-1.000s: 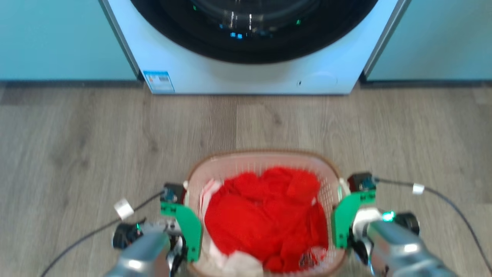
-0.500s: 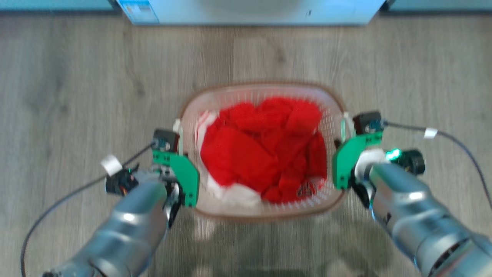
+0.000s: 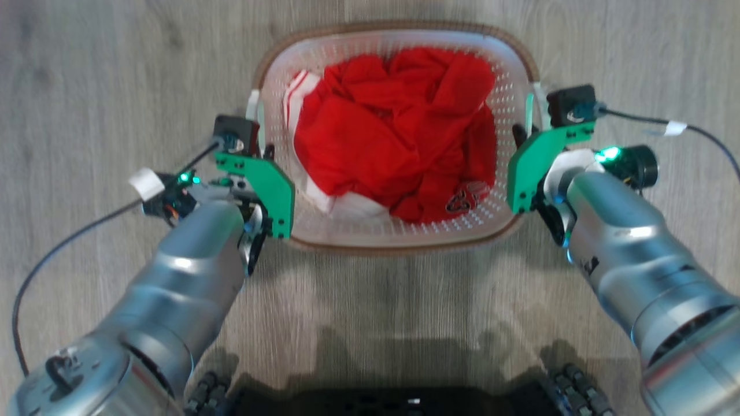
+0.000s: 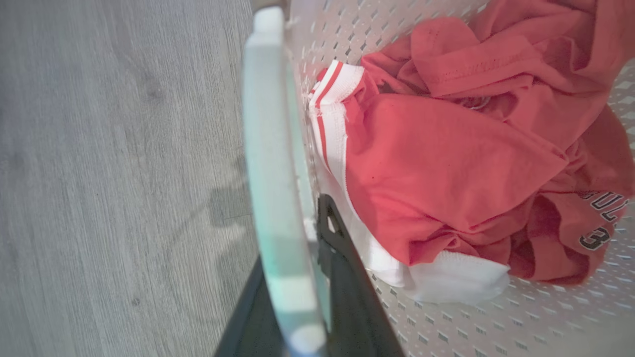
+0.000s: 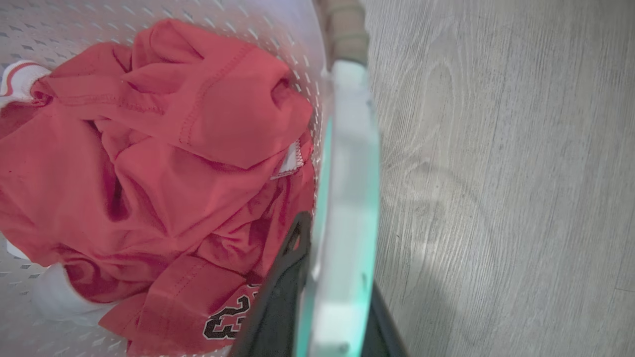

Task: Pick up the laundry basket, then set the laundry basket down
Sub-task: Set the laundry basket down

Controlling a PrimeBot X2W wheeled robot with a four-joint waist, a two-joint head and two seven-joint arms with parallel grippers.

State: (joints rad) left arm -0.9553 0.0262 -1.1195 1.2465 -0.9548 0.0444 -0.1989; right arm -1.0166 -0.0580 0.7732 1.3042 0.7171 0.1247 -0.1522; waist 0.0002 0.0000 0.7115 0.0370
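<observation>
The laundry basket (image 3: 399, 245) is white and perforated with a brown rim, and holds red clothes (image 3: 399, 121) with white trim. It sits at the top middle of the head view, between my two arms. My left gripper (image 3: 261, 147) is shut on the basket's left handle (image 4: 270, 148), with one dark finger (image 4: 342, 277) inside the wall and one outside. My right gripper (image 3: 523, 136) is shut on the right handle (image 5: 349, 148) in the same way, a finger (image 5: 283, 277) against the inner wall. Whether the basket's bottom touches the floor does not show.
Grey wood-look floor (image 3: 87, 86) lies on all sides of the basket. My dark wheeled base (image 3: 404, 401) is at the bottom edge of the head view. Thin cables run from each wrist, one to the left (image 3: 69, 237) and one to the right (image 3: 702, 133).
The whole head picture has shifted: the washing machine has slid out at the top, and the basket and both grippers now sit higher in view. Both grips on the handles are unchanged.
</observation>
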